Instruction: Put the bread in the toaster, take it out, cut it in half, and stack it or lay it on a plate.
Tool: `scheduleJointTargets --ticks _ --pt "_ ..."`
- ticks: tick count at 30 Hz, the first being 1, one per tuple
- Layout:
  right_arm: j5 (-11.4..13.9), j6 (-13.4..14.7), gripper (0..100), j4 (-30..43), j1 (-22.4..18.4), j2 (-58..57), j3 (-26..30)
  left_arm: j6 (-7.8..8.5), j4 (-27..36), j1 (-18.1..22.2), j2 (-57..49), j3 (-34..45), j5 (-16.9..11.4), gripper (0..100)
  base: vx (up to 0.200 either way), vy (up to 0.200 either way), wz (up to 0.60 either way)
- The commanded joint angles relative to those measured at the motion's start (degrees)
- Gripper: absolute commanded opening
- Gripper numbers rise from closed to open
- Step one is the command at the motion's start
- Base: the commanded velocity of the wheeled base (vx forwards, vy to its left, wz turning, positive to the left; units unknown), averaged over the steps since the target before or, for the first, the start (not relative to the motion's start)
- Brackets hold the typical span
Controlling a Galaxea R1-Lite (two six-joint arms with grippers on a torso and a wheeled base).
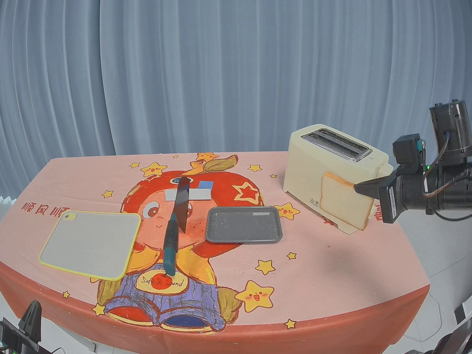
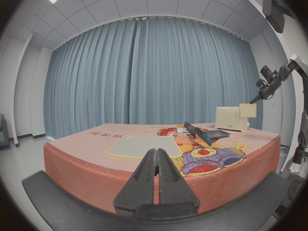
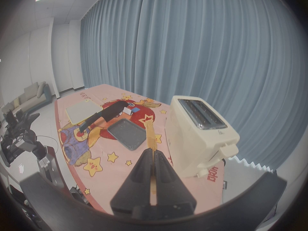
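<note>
Right end effector [image 1: 361, 188] is pinching the bread [image 1: 344, 200] by one edge. The slice is hanging upright in the air at the right end of the table [image 1: 344, 281], just in front of the toaster [image 1: 314, 168], which is standing at the far right corner. The bread is touching neither the toaster nor the cloth, as far as I can tell.

Left end effector [image 2: 157, 154] is sitting below the near left corner of the table, fingers pressed together on nothing.

The slice looks pale, so I am judging the step in hand to be loading.

How I am planning to do it well:
- I am looking to raise the slice until its lower edge is clear above the toaster's top, and only then carry it over.
- From the right wrist view the bread is showing edge-on, and the slots are running at an angle to it. I am planning to turn the wrist until the two line up.
- I am aiming for a straight descent, letting go once the slice is sitting partly inside a slot.
- Risk: a corner catching the slot rim and folding the soft slice, or the fingers nudging the toaster.

The grey plate [image 1: 244, 224], knife [image 1: 174, 222] and cutting board [image 1: 91, 244] are lying toward the middle and left, well apart from this move.
</note>
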Motion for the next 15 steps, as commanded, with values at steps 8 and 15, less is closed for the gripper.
scheduleJointTargets --ticks 8,15 --pt "0.64 0.47 0 -0.12 0.26 -2.98 5.13 0.07 -0.01 0.00 -0.22 1.01 0.04 0 0.000 0.000 0.00" --pt "1.00 4.77 0 -11.02 1.40 -3.51 10.58 -0.02 -0.01 0.00 -0.22 1.01 0.04 0 0.000 0.000 0.00"
